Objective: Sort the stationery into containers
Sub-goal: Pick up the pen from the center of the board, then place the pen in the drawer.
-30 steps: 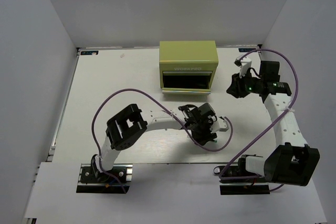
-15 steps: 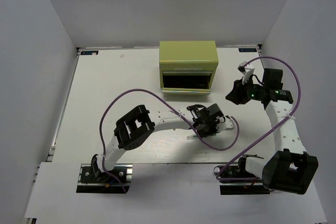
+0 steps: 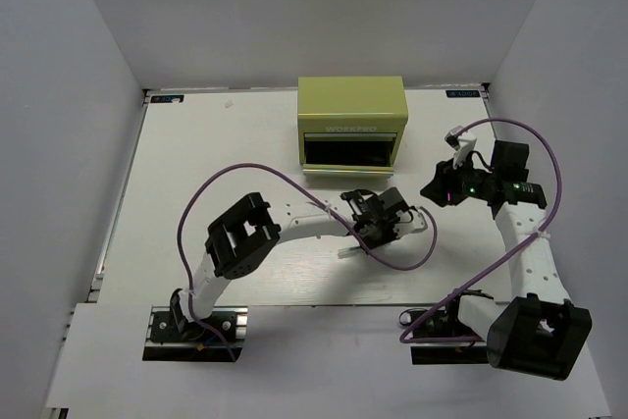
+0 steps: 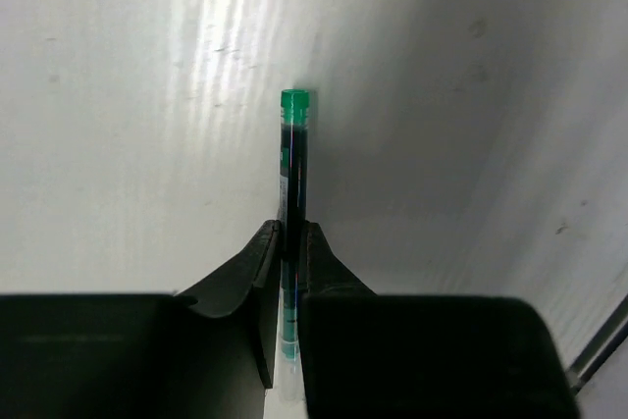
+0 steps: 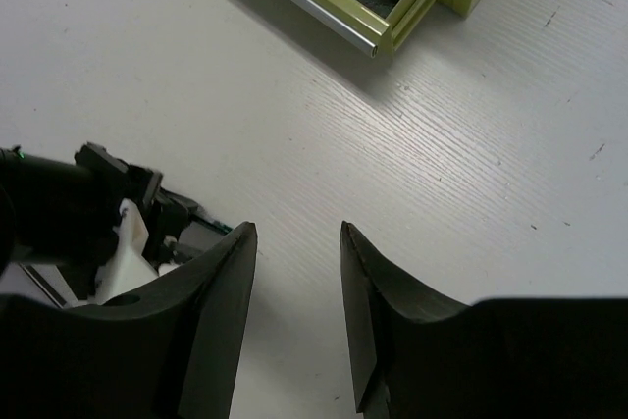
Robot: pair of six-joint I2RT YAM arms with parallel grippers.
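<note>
one thin pen (image 4: 293,174), clear-barrelled with dark ink and a green end cap, is pinched between the fully closed jaws of the left gripper (image 4: 289,242). in the left wrist view it runs straight up the middle of the frame, about half its length reaching past the fingertips over the white table (image 4: 118,95); whether it rests on the surface or hangs just above it i cannot tell. in the top view this sits at the centre, just below the olive-green tool chest (image 3: 351,115) in the upper middle, whose drawer (image 5: 407,7) stands open. the right gripper (image 5: 299,242), right of centre in the top view, has its jaws partway apart with nothing between them. the pen looks light and stiff, but its round, smooth barrel could likely roll or pivot in a narrow pinch. this hold near mid-barrel would probably steady it better than one near the tail.
</note>
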